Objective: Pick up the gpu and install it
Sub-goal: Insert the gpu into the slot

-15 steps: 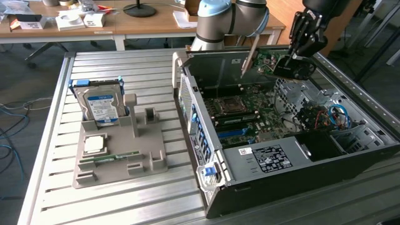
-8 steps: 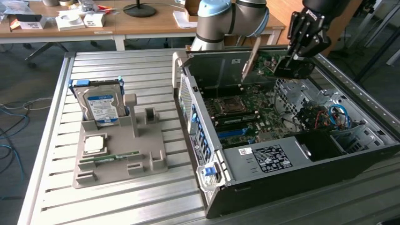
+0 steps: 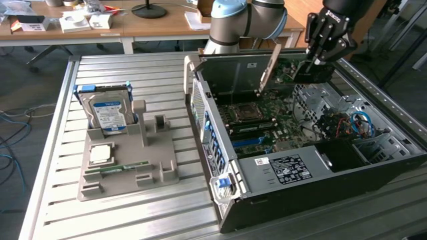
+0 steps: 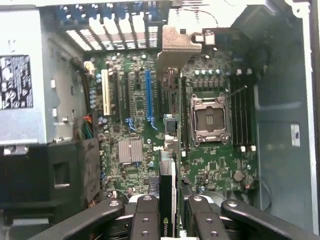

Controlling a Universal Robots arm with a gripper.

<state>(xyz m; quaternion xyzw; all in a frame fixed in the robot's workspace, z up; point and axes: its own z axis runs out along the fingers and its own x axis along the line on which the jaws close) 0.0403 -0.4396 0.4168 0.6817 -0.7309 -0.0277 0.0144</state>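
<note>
– So, exterior view first: where's the gpu?
– Upper right of the frame. The gpu [image 3: 311,74] hangs under the gripper [image 3: 315,64], whose fingers are clamped on its upper edge. It sits over the far end of the open computer case [image 3: 333,197]. Can't tell if it touches the board.
– What's in the case?
– The motherboard [image 3: 267,117] is on the case floor, with a bare CPU socket [image 3: 241,111] near frame centre. Blue cables [image 3: 360,122] run toward the exterior view's right.
– And the tray?
– The grey parts tray [image 3: 163,165] is at the exterior view's left, on the slatted metal table [image 3: 133,215]. A hard drive [image 3: 110,112] stands upright in the tray's rear slot. A square processor chip [image 3: 101,153] lies flat in a pocket. A green memory stick [image 3: 123,168] lies in a groove just in front of the chip.
– Wrist view?
– It looks down into the case. The gpu [image 4: 168,185] is edge-on, pinched between the two black fingers [image 4: 145,215], with the gripper [image 4: 170,212] closed on it. The card lines up between the blue slot [image 4: 148,97] and the CPU socket [image 4: 209,120]. The memory slots [image 4: 240,117] are beyond the socket. A white slot [image 4: 105,95] and a small finned heatsink [image 4: 130,151] are on the blue slot's other side. Can't tell if the card's edge is seated.
</note>
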